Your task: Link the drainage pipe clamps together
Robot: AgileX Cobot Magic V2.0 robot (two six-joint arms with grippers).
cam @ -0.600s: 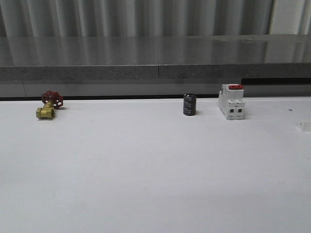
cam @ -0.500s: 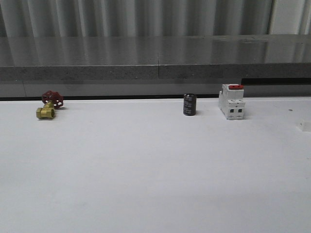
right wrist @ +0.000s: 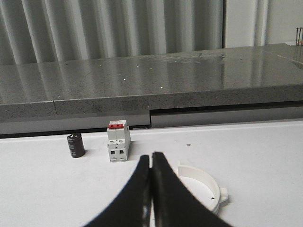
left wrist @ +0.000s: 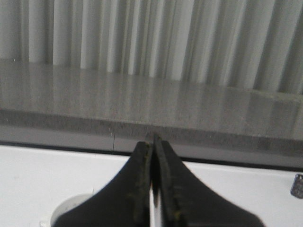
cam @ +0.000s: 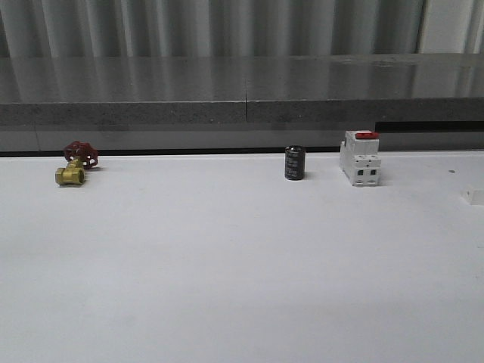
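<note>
One white half-ring drainage pipe clamp (right wrist: 204, 182) lies flat on the white table, end tab (right wrist: 223, 194) outward, just beside and partly behind my right gripper (right wrist: 150, 156). That gripper is shut and holds nothing. In the left wrist view my left gripper (left wrist: 151, 142) is also shut and empty. A white curved piece (left wrist: 71, 208) that looks like the other clamp lies on the table beside it, mostly hidden by the finger. In the front view a small white bit (cam: 473, 197) sits at the right border; I cannot tell what it is.
A white breaker with a red switch (cam: 360, 158) and a black cylinder (cam: 295, 162) stand at the back of the table (cam: 227, 257). A brass valve with a red handle (cam: 76, 164) sits far left. A grey ledge (cam: 242, 106) runs behind the table.
</note>
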